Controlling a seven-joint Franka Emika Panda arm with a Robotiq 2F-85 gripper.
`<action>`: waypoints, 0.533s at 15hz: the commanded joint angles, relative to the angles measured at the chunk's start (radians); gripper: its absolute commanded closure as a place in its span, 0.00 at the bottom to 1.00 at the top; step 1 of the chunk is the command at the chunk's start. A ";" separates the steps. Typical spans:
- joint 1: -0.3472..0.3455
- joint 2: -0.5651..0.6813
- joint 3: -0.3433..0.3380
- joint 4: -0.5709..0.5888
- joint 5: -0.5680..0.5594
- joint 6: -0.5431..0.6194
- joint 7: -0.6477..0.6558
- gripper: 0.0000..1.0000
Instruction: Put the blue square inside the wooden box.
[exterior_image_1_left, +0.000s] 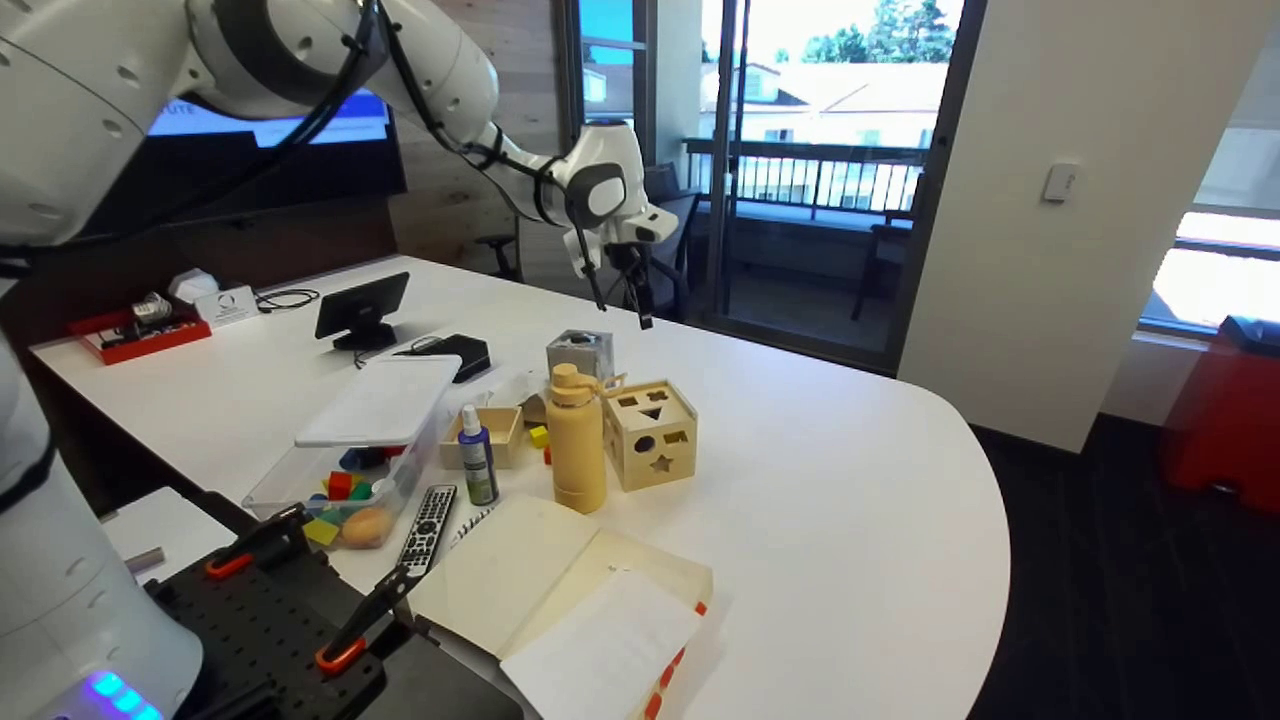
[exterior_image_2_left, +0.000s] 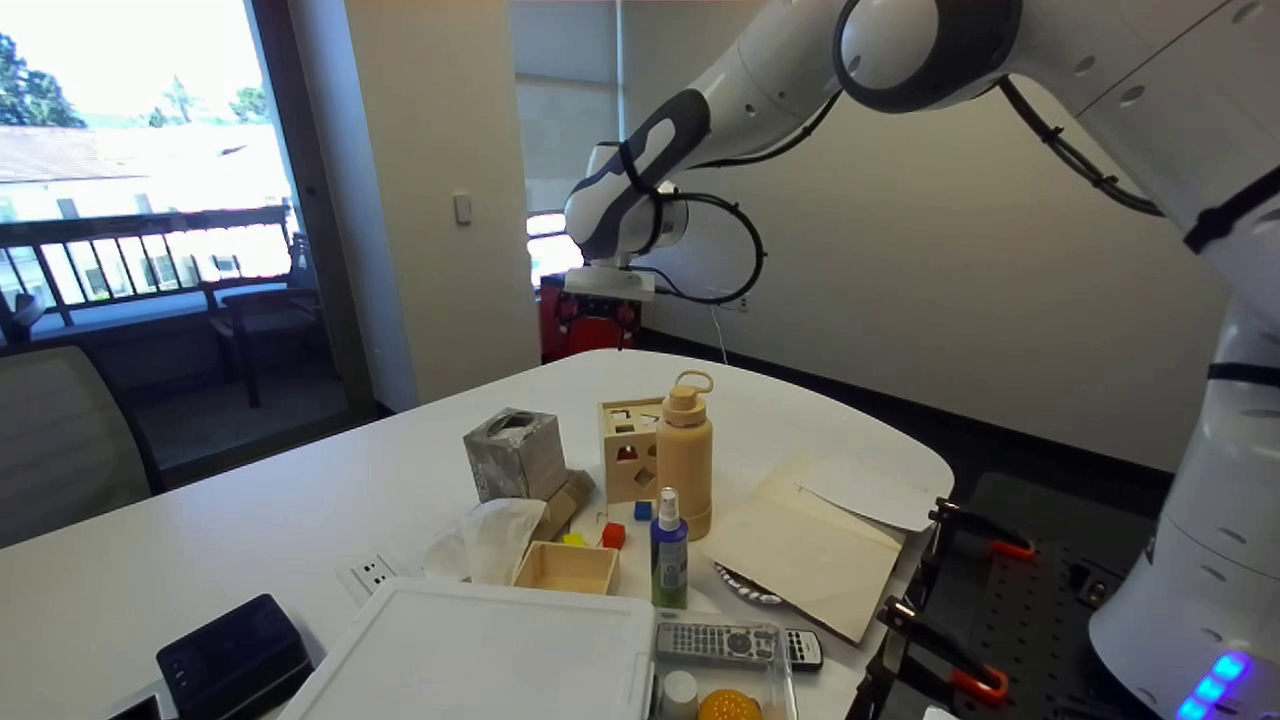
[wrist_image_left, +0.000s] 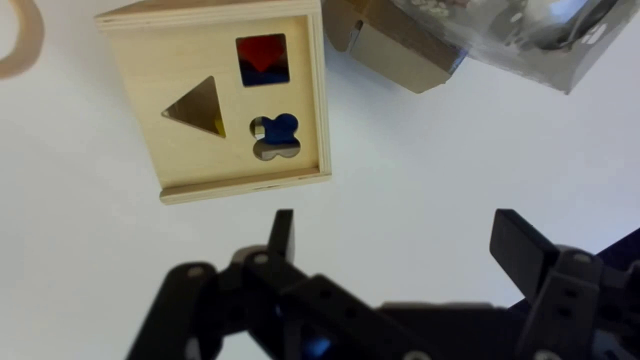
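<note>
The claw (wrist_image_left: 397, 230) is spread wide, white table (wrist_image_left: 410, 170) showing between its fingers (wrist_image_left: 520, 250); it hangs over the far side, beyond the wooden box (wrist_image_left: 236, 105). In an exterior view its fingers are hard to make out against a red object (exterior_image_2_left: 552, 335). Only the wrist view shows colours through the top holes: red and blue in the square one, blue in the clover, yellow in the triangle; whether that blue lies inside, I cannot tell. A blue block (exterior_image_2_left: 643, 511) lies on the table just on the near side of the wooden box, plain in an exterior view, where a tan bottle (exterior_image_2_left: 685, 460) hides the wooden box's right part. Nearer and left, a clear bin (exterior_image_1_left: 285, 478) holds red, green and yellow pieces (exterior_image_1_left: 341, 486); in an exterior view a white lid (exterior_image_2_left: 480, 650) hides much of it and the frame cuts it off.
</note>
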 joint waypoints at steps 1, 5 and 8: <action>0.056 -0.221 -0.014 -0.220 -0.031 -0.018 0.015 0.00; 0.104 -0.384 -0.017 -0.367 -0.098 -0.017 0.035 0.00; 0.115 -0.471 -0.007 -0.451 -0.147 -0.016 0.054 0.00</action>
